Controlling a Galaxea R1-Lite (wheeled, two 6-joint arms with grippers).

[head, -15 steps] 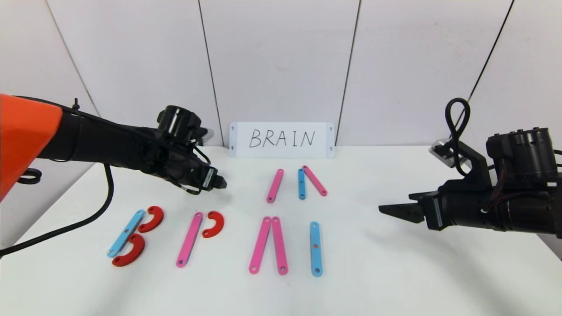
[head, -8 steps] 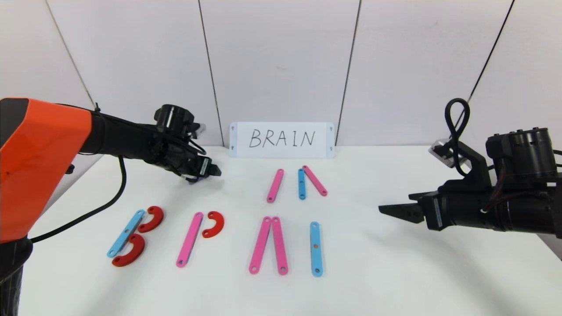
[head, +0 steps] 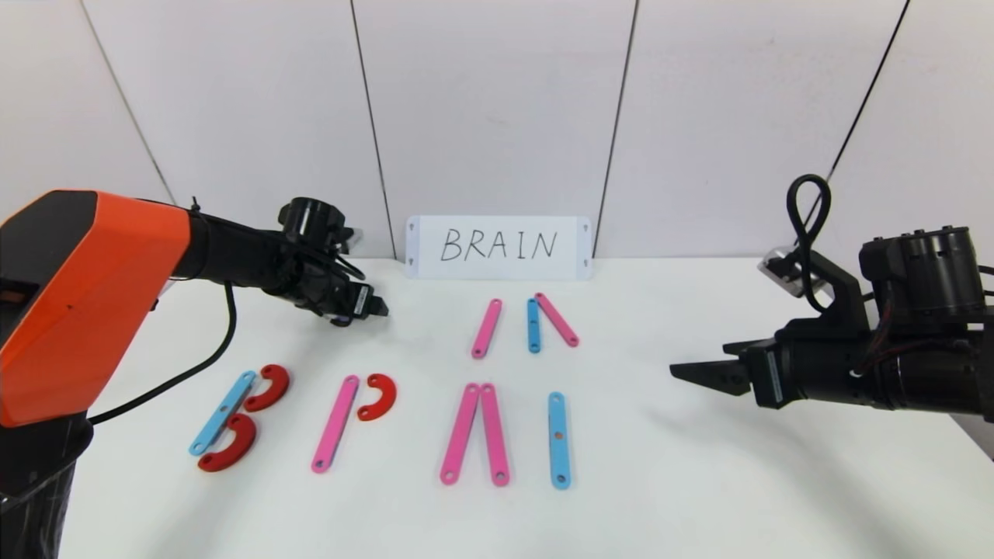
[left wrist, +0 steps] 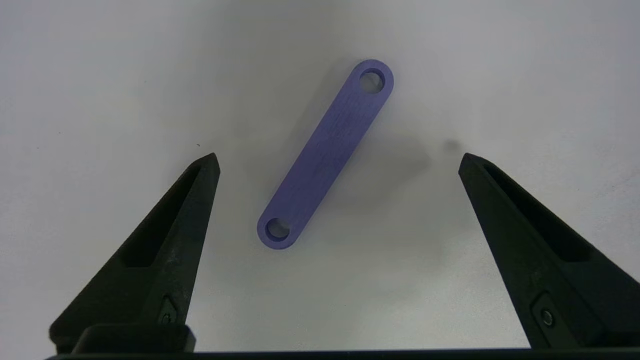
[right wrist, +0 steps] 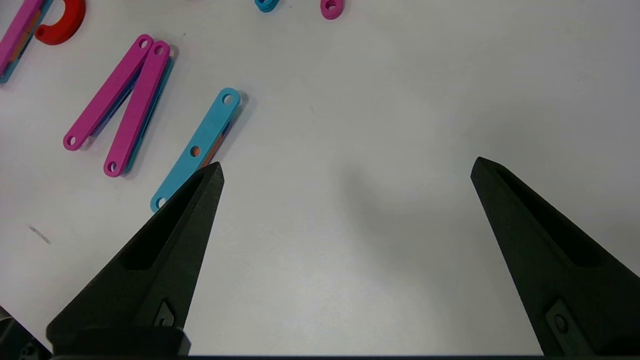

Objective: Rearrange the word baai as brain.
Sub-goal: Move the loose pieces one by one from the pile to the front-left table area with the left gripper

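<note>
Currently, the left gripper [head: 371,308] is extended forward over the far left part of the white surface [head: 699,481], its orange-and-black arm reaching in from the near left. Its fingers [left wrist: 165,235] are spread apart, released, and held above a flat lilac straight bar with end holes [left wrist: 325,152], which lies on the surface between them, untouched. The right gripper [head: 691,374] is held slanting downward above the right side of the surface, fingers [right wrist: 170,240] spread and empty, near a flat light-blue bar [head: 558,439]. Nearer the robot, the row of pink, light-blue and red letter pieces [head: 474,433] is laid out. A white card handwritten BRAIN [head: 498,247] is stood against the wall.
</note>
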